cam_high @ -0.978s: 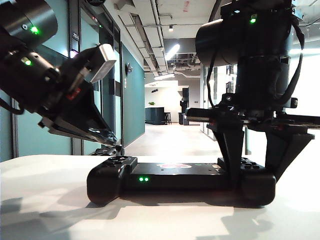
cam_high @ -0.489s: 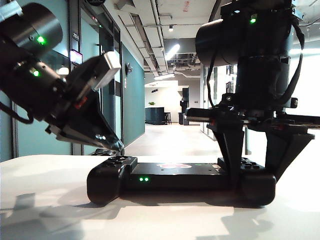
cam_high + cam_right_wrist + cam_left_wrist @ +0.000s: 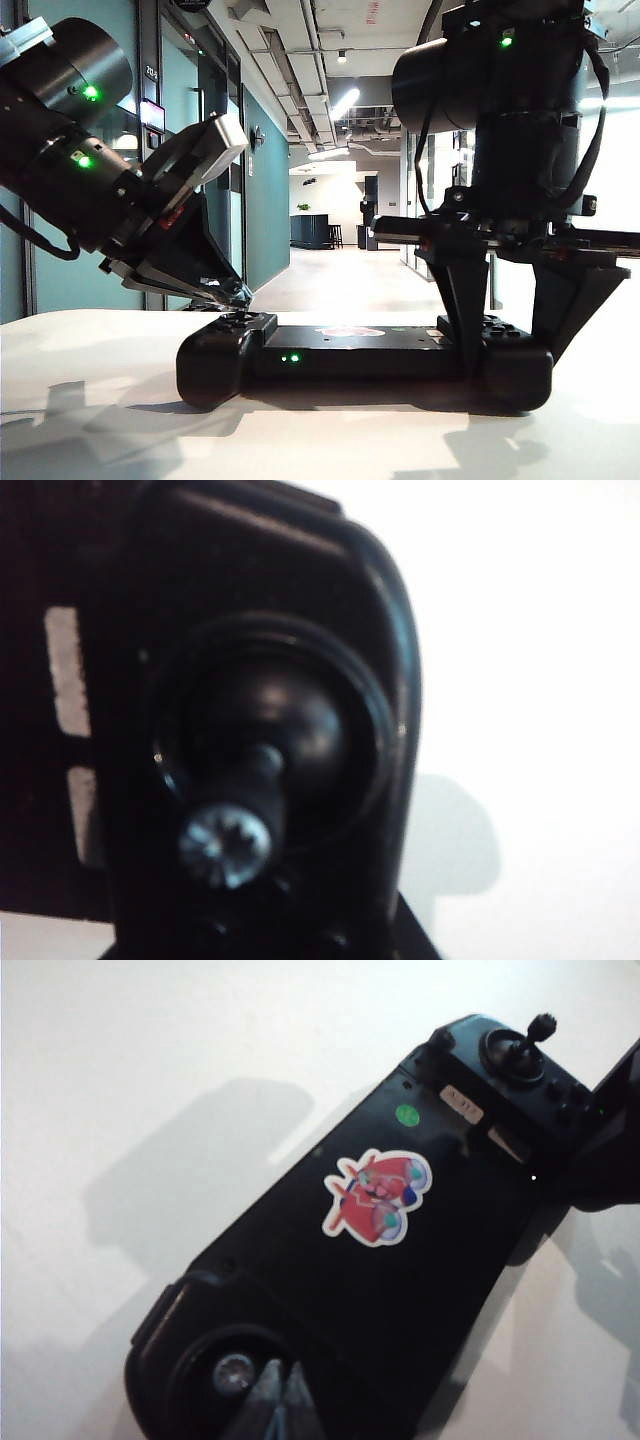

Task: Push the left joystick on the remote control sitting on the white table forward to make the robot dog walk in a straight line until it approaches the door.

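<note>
Pressing the left joystick [image 3: 236,1371] forward is the step in hand. Left gripper [image 3: 238,293] has its fingers [image 3: 280,1400] pinched together, holding nothing, tips right beside the stick's cap. Right gripper [image 3: 510,330] straddles the far handle of the remote control [image 3: 365,352] on the white tabletop [image 3: 100,420], fingers grasping it. Best kept so while the push stays steady and straight. Robot dog not in view.
</note>
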Tool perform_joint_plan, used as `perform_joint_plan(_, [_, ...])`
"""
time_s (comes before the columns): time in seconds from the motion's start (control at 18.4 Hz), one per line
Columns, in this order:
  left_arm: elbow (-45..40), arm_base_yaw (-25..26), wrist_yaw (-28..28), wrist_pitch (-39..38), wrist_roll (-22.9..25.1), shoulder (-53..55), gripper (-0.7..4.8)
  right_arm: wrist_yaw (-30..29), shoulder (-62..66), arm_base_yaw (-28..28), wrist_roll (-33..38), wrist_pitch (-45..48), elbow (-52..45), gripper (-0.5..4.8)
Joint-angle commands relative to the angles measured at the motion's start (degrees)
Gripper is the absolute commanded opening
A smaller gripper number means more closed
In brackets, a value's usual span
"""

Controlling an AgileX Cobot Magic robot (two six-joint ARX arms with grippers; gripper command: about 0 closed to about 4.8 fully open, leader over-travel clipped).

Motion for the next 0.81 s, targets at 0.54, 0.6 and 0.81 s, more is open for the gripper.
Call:
perform_joint_plan(0.54, [0.09,-0.04,-0.35,2.40,0.20,1.22,-0.05,-0.59,0.02,-0.02,-0.13,-0.26,-0.09,1.06])
perform_joint_plan(0.6, [0.11,-0.04,-0.35,2.43,0.20,1.22,-0.05,-0.59,0.02,-0.02,-0.13,-0.26,-0.09,1.06])
perform_joint_plan(0.81, [0.09,-0.04,-0.35,2.45,0.22,1.22,-0.05,-0.59,0.02,-0.02,-0.13,-0.24,-0.09,1.06])
